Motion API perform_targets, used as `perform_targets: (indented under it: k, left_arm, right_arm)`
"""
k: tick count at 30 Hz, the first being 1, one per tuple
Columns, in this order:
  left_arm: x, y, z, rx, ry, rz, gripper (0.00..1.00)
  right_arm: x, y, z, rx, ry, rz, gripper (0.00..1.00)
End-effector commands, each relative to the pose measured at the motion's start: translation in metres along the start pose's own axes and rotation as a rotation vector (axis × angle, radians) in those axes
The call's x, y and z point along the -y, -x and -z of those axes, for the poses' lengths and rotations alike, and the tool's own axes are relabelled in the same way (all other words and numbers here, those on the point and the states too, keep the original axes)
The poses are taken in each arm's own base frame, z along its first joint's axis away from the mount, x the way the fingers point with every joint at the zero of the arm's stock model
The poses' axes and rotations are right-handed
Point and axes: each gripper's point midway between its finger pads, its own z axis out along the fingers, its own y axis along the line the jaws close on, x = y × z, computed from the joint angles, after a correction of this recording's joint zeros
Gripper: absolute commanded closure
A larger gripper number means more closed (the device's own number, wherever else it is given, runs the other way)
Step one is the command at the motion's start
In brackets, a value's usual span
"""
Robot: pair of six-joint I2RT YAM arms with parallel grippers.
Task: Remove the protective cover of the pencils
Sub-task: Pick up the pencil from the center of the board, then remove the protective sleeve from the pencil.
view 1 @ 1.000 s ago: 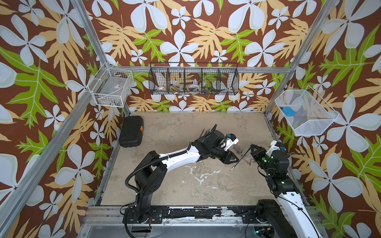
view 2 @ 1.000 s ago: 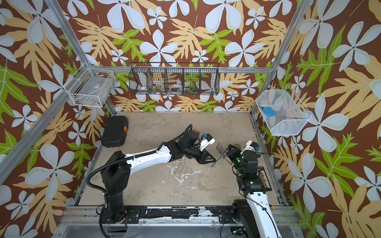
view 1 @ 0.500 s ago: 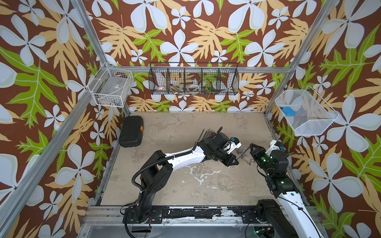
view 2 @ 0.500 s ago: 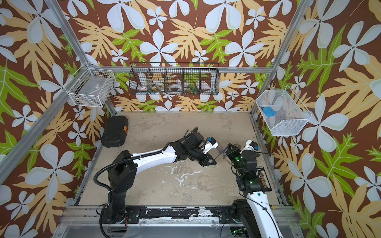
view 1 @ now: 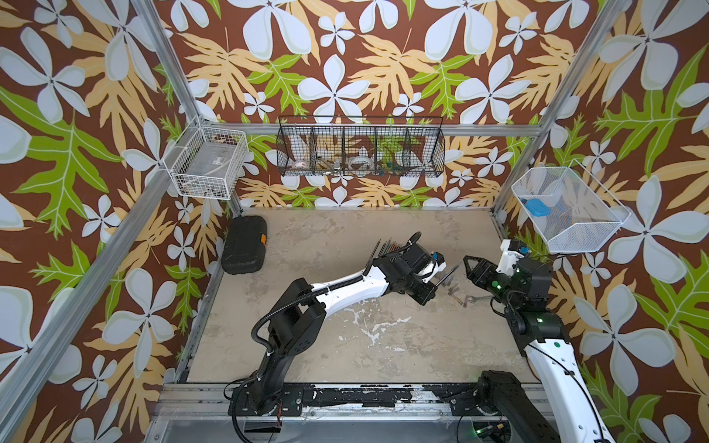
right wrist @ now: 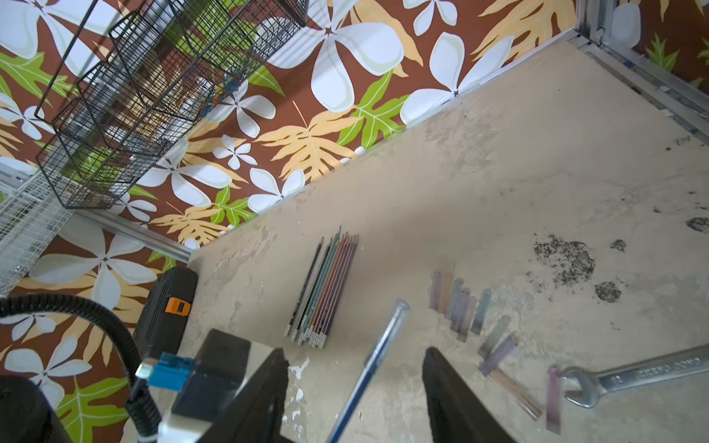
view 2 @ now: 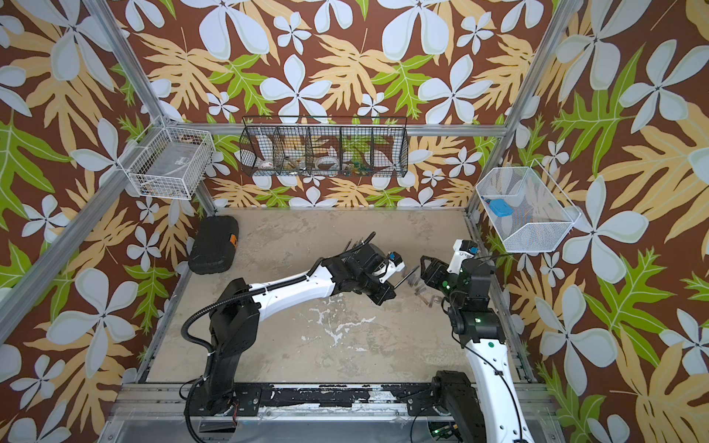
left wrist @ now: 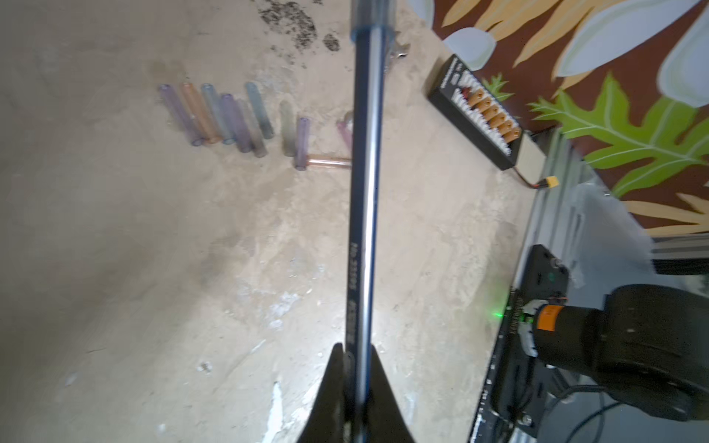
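A black case (view 1: 244,245) with an orange latch lies at the table's (view 1: 345,345) left edge. To the right of the case, well apart from it, the row of pencils (right wrist: 326,291) lies side by side on the table, bare tips pointing toward the back wall.

Further right of the case, the left gripper (left wrist: 355,356) is clamped tight on a dark blue pencil (left wrist: 364,191). It holds the pencil off the table with a clear cap (right wrist: 399,310) on its far tip.

Further right again, a scatter of loose caps (left wrist: 230,115) in faint purple, orange and blue lies on the table. A spanner (right wrist: 633,372) lies just beside them, on the side away from the case.

Farthest from the case, the right gripper (right wrist: 355,351) has its jaws spread apart. The held pencil stops short of them and neither finger touches it.
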Motion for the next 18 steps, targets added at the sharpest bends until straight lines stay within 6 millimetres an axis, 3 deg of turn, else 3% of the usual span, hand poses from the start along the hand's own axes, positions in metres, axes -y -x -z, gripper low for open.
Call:
perform_targets:
  k: [1,4,7,14,18]
  left_arm:
    - [-0.028,-0.007,0.009,-0.036,0.177,-0.087,1.00]
    - [-0.042,-0.001,0.021,-0.014,0.270,-0.132,1.00]
    - [-0.037,0.012,0.034,0.060,0.265,-0.153,1.00]
    - [0.019,0.034,0.065,0.263,-0.033,-0.162,1.00]
    - [0.042,0.030,0.082,0.341,-0.202,-0.243,1.00]
  right_arm:
    - [-0.020,-0.012,0.009,-0.066,0.186,0.044,0.40]
    - [-0.022,-0.022,0.008,-0.105,0.278,-0.006,0.40]
    - [-0.020,-0.031,0.005,-0.133,0.291,-0.025,0.40]
    - [-0.016,-0.031,0.008,-0.123,0.254,0.001,0.40]
    - [-0.017,-0.030,0.010,-0.115,0.253,0.006,0.40]
